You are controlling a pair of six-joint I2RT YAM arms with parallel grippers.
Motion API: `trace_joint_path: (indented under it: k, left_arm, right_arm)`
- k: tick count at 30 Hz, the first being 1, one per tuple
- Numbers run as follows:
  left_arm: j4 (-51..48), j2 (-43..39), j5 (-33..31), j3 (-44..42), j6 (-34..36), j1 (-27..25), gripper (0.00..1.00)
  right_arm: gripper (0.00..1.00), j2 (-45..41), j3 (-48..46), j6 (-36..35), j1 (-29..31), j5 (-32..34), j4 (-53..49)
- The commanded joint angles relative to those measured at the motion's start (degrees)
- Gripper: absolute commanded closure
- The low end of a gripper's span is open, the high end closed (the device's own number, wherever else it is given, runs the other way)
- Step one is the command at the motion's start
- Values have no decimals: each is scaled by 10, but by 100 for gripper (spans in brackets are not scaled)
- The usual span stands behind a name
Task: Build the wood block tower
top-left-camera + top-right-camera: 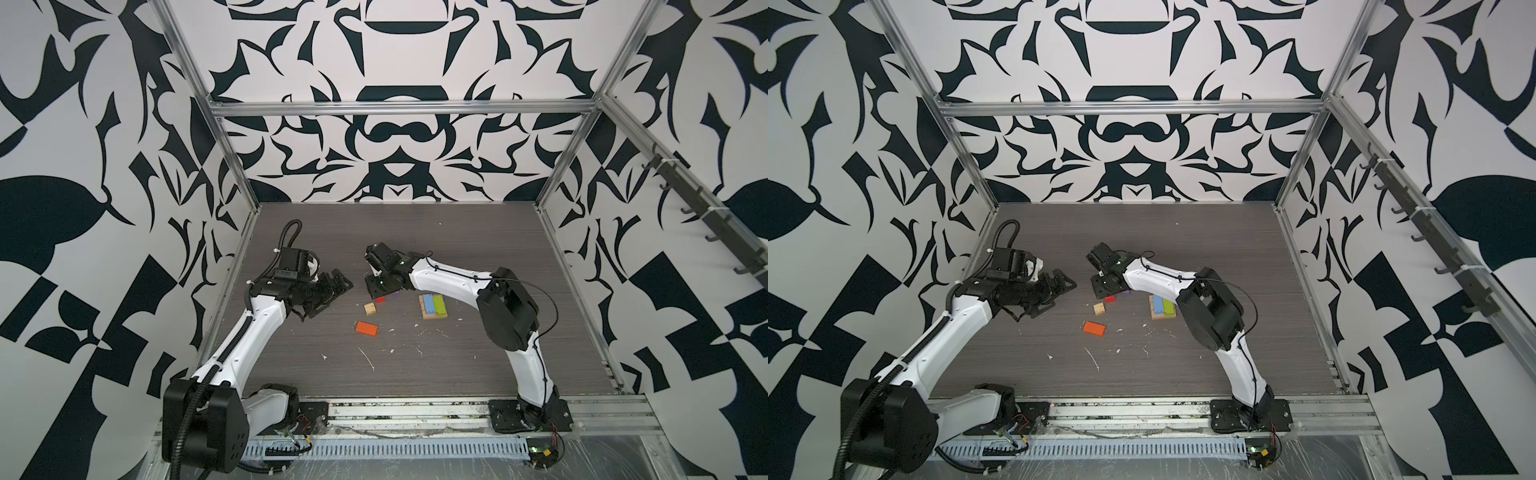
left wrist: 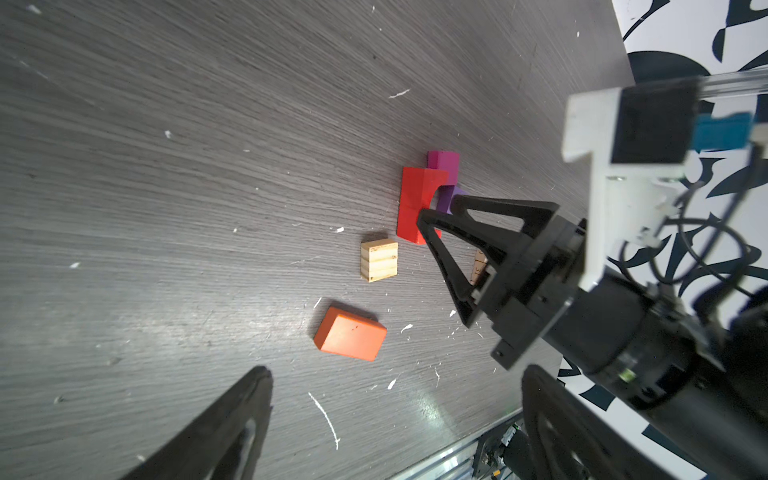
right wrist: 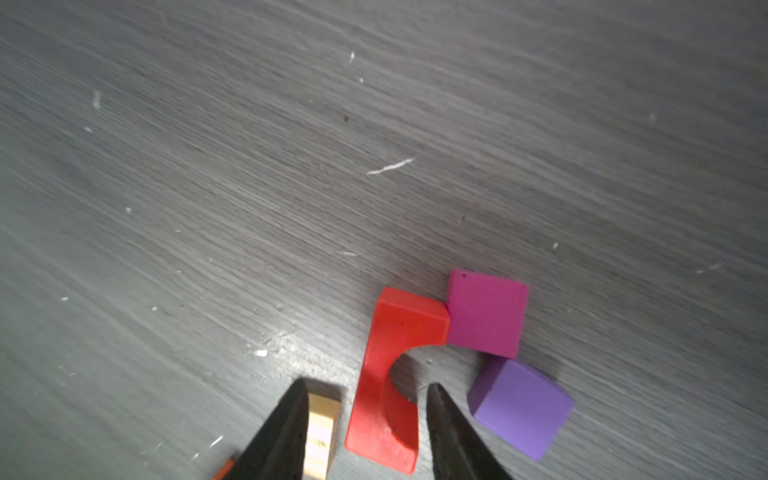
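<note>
In the right wrist view the red arch (image 3: 395,332) lies flat on the table between the fingers of my right gripper (image 3: 368,382). The jaws are open, with a gap showing on each side of the arch. A magenta cube (image 3: 484,313) touches the arch's far end, and a purple cube (image 3: 519,409) sits beside one finger. A tan cube (image 3: 322,432) lies just behind the other. In both top views the orange block (image 1: 367,328) lies nearer the front. A blue (image 1: 428,304) and a lime piece (image 1: 439,303) rest on tan planks (image 1: 434,316). My left gripper (image 1: 338,286) hovers open and empty.
The dark wood-grain table (image 1: 457,365) is dotted with white scraps. An aluminium frame and patterned walls enclose it on three sides. The right arm's elbow (image 1: 507,311) hangs close to the plank stack. A metal rail (image 1: 415,409) runs along the front edge.
</note>
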Motion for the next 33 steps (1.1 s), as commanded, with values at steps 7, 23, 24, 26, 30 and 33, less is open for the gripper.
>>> trace_joint_path:
  k: [7, 23, 24, 26, 30, 33]
  left_arm:
    - [-19, -13, 13, -4, 14, 7, 4]
    - [-20, -29, 10, -11, 18, 15, 1]
    - [-19, -31, 10, -11, 18, 16, 1]
    - [-20, -34, 11, -10, 18, 17, 0]
    - [-14, -39, 14, -11, 20, 18, 0]
    - [-4, -41, 20, -15, 17, 18, 1]
  right_arm:
    - [54, 23, 48, 10, 11, 27, -37]
    - [70, 28, 58, 5, 18, 72, -61]
    - [72, 21, 50, 5, 17, 67, -51]
    - [76, 4, 35, 2, 17, 53, -28]
    - [85, -44, -3, -1, 17, 41, 18]
    - [86, -77, -22, -1, 17, 33, 25]
